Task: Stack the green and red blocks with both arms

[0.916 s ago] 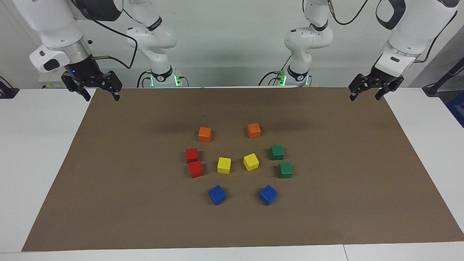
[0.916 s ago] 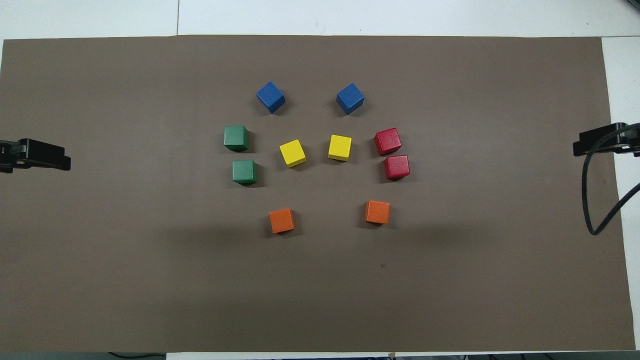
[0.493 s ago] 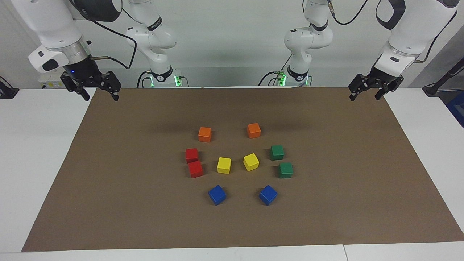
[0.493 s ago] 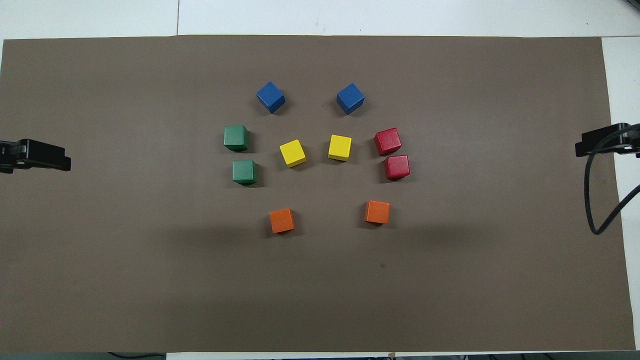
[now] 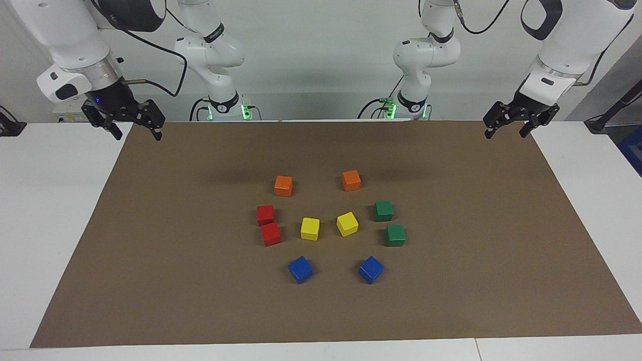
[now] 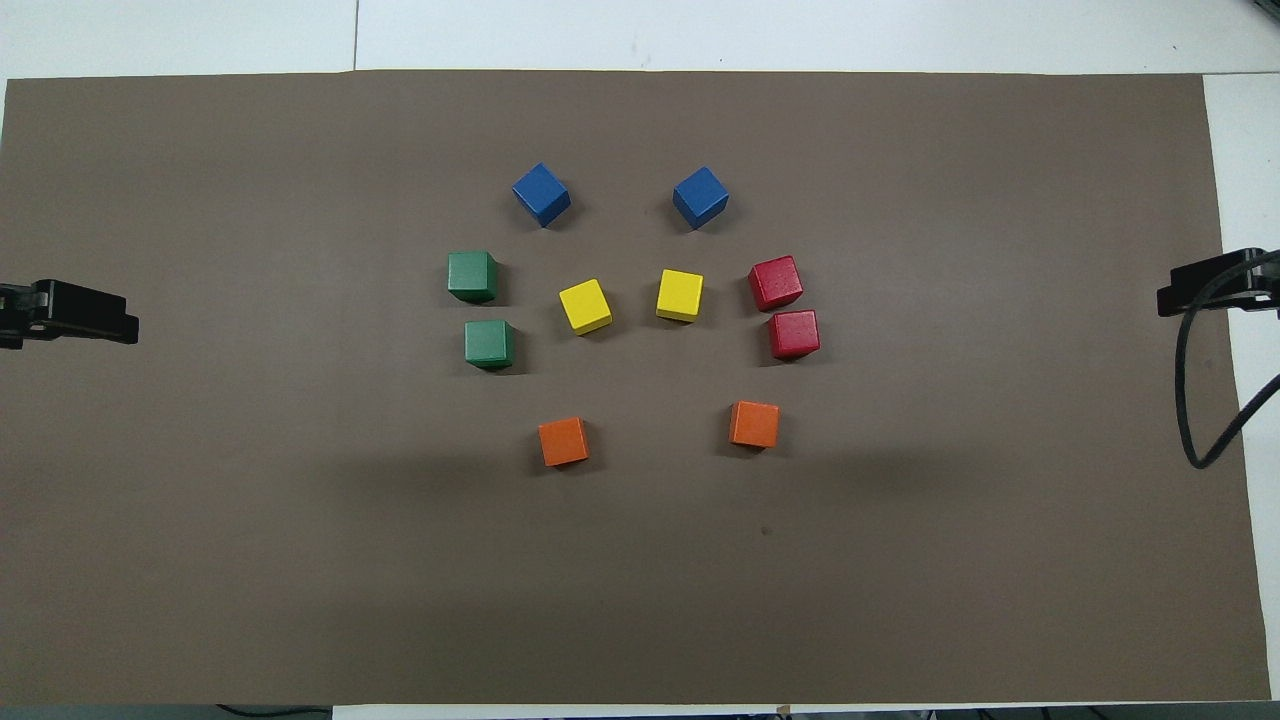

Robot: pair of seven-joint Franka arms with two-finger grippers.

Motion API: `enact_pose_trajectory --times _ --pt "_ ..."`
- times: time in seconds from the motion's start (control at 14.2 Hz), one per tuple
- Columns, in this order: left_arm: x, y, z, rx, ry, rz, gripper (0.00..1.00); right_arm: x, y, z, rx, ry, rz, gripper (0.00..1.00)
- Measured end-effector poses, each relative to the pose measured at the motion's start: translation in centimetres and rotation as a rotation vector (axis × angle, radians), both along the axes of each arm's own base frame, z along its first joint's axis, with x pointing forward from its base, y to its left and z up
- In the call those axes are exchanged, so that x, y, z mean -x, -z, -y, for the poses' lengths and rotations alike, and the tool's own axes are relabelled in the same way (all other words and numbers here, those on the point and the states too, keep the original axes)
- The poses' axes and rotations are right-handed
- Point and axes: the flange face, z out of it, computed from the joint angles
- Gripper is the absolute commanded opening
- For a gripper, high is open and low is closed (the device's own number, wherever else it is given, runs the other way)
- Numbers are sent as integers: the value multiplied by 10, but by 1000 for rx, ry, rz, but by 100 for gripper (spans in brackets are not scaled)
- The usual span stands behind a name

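Two green blocks sit apart on the brown mat toward the left arm's end; they also show in the overhead view. Two red blocks sit almost touching toward the right arm's end, also in the overhead view. My left gripper hangs open and empty over the mat's edge at its own end. My right gripper hangs open and empty over the mat's edge at its own end. Both are well away from the blocks.
Two orange cubes lie nearest the robots. Two yellow cubes lie between the reds and greens. Two blue cubes lie farthest. The brown mat covers the white table.
My right gripper has drifted a little outward toward its own end of the table. My left gripper has barely moved. The blocks have not moved.
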Motion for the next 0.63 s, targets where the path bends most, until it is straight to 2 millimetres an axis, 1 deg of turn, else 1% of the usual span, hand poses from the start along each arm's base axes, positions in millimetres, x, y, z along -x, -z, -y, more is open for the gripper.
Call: enact_pose_trajectory --times 0.14,0.21,0.28,0.42,0.49,0.56,0.63 --pt "0 2 8 -1 15 1 100 0 1 -3 0 -6 -1 100" --pt "0 4 20 -1 36 14 100 -1 3 -13 -1 -18 -3 100" --pt "-1 5 34 0 55 30 100 -3 7 -31 -1 -22 -2 100" --pt "2 5 64 4 76 42 100 -9 24 -82 -1 -43 17 100" --pt "5 6 81 5 98 38 100 -12 37 -107 -2 -62 25 100" --pt "8 9 98 4 122 31 100 -16 53 -128 -3 -73 27 100" --pt "12 15 111 3 140 18 100 -20 70 -144 -3 -76 25 100"
